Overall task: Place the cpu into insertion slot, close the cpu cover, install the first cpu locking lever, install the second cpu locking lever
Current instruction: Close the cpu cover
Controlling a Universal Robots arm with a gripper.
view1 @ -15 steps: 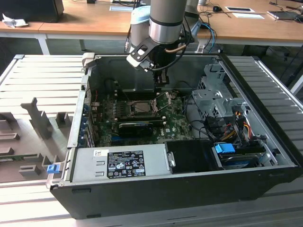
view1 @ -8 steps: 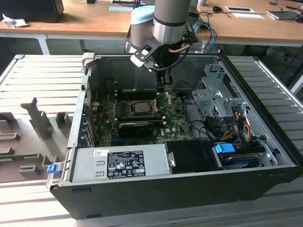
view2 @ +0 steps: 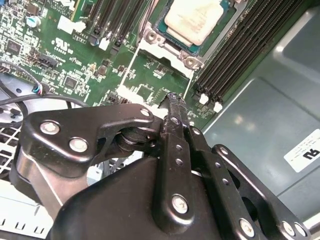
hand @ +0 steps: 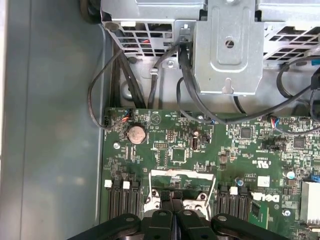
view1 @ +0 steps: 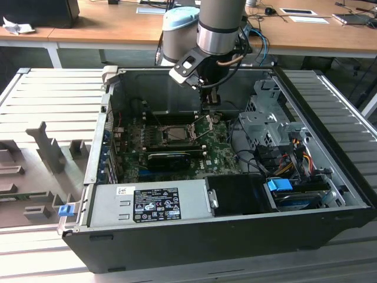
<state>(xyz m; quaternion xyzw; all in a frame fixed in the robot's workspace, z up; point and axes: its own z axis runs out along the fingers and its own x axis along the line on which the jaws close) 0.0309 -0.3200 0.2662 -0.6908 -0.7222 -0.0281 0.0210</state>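
Observation:
The cpu (view2: 194, 19) lies flat with its pale metal top up in the insertion slot (view1: 177, 134) on the green motherboard. A silver metal surround (view2: 165, 51) frames it; I cannot tell whether the cpu cover is down. A thin silver lever (view2: 128, 67) runs out from one socket corner. My gripper (view2: 172, 98) hangs over the board just beside the socket, fingers pressed together with nothing between them. In the first wrist view the gripper (hand: 172, 195) sits at the socket's edge (hand: 175, 175). In the exterior view the gripper (view1: 209, 111) is at the exterior view's right of the socket.
A black ribbed heatsink (view1: 168, 158) lies in front of the socket. A metal drive cage (view1: 265, 118) with cables stands at the exterior view's right, a power supply (view1: 153, 203) along the case front. Memory slots (view2: 240, 45) flank the socket. Black cables (hand: 115, 85) hang near the cage (hand: 227, 45).

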